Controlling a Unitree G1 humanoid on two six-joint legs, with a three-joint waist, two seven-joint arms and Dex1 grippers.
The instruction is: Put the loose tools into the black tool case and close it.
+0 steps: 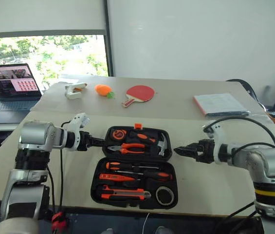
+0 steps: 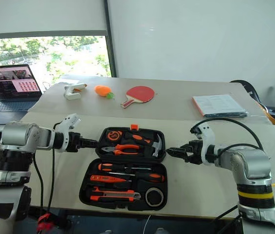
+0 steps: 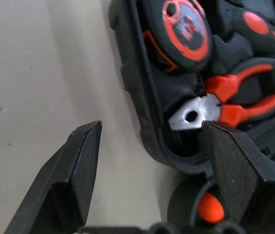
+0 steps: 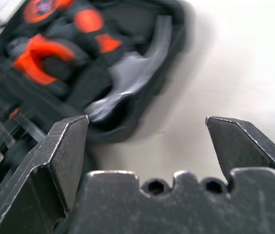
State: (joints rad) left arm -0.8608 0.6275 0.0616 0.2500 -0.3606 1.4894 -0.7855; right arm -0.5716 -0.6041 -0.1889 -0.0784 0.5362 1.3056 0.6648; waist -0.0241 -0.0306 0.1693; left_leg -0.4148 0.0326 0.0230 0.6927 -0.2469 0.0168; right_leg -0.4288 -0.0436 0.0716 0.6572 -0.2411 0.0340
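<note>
Both claws gape empty: left gripper (image 1: 100,142) and right gripper (image 1: 178,150) flank the far half of the open black tool case (image 1: 98,187) near mid-table; its stiff, likely light lid suits gripping by its side edges

The black tool case (image 1: 136,166) lies wide open and flat on the table, its orange latch (image 1: 137,126) at 12 o'clock. In the near half, two black-and-orange screwdrivers (image 1: 138,174) lie crosswise in their slots, the long utility knife (image 1: 125,194) below them at 6 o'clock, and the round dark tape roll (image 1: 165,195) at 4 o'clock.
</note>
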